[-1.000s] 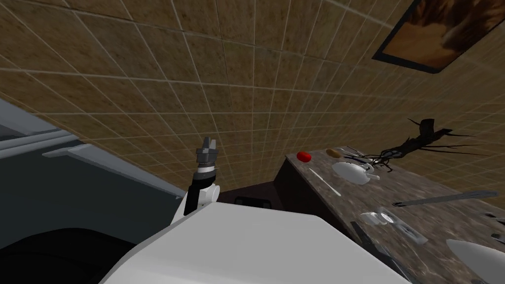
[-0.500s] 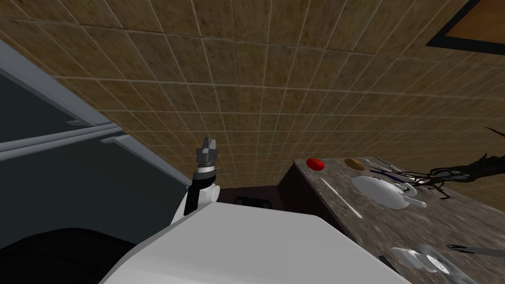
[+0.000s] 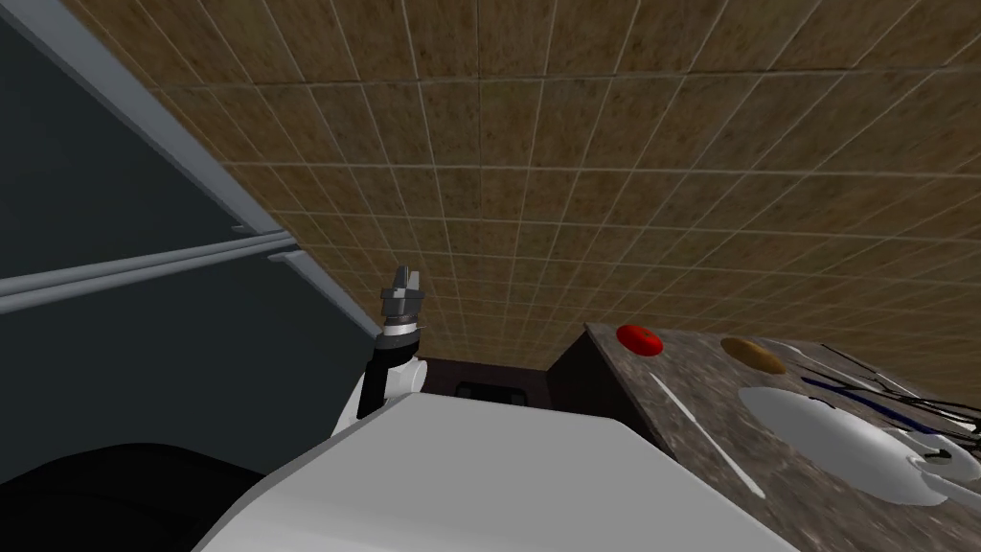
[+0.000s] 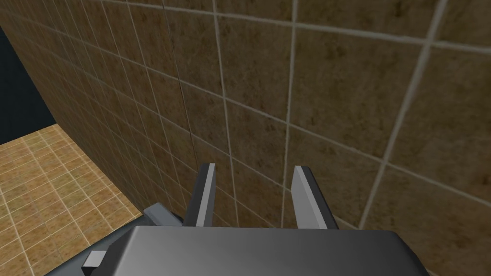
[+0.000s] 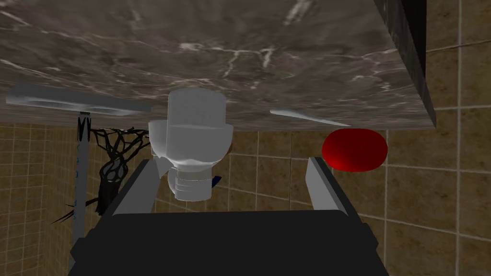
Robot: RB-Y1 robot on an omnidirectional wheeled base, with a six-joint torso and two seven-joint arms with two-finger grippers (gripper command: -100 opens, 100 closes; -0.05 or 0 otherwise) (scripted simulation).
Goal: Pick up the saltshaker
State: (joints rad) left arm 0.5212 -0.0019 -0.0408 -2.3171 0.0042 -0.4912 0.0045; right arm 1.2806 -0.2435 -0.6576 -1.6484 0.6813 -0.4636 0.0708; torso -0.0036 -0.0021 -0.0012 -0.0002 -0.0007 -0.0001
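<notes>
Brown marbled counter (image 3: 690, 383) at right against tan tiled wall (image 3: 575, 144); right gripper (image 5: 231, 162) and left gripper (image 4: 254, 166) spread wide, holding nothing.

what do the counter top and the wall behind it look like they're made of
The dark grey-brown countertop looks like smooth stone, perhaps marble: mottled, with pale branching veins. The brown tiled wall looks like matte ceramic tile: mottled squares split by pale grout lines. Both are renders, so only likely.
</notes>
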